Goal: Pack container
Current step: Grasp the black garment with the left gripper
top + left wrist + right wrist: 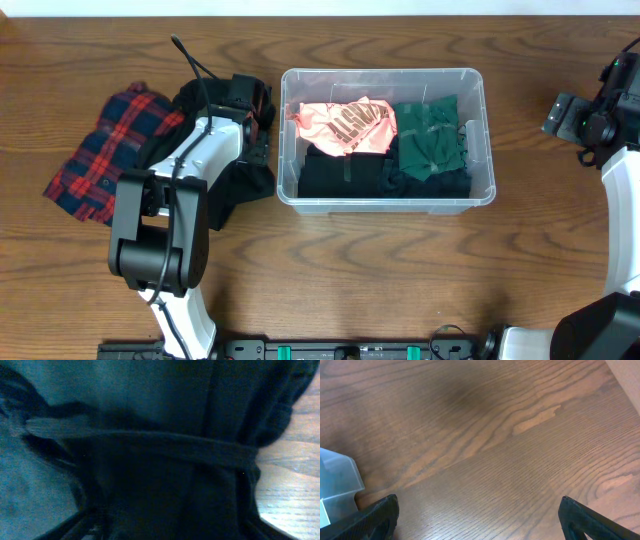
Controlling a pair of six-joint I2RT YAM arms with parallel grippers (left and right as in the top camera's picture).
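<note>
Left wrist: black garment (165, 445) close-up; overhead: container (386, 204) holds clothes (425, 145).

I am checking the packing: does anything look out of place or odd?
Nothing is spilled or damaged. Only a plaid shirt and a black garment lie crumpled on the table, left of the container.

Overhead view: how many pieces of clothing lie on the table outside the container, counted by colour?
Red plaid shirt: 1
Black garment: 1
Total: 2
</note>
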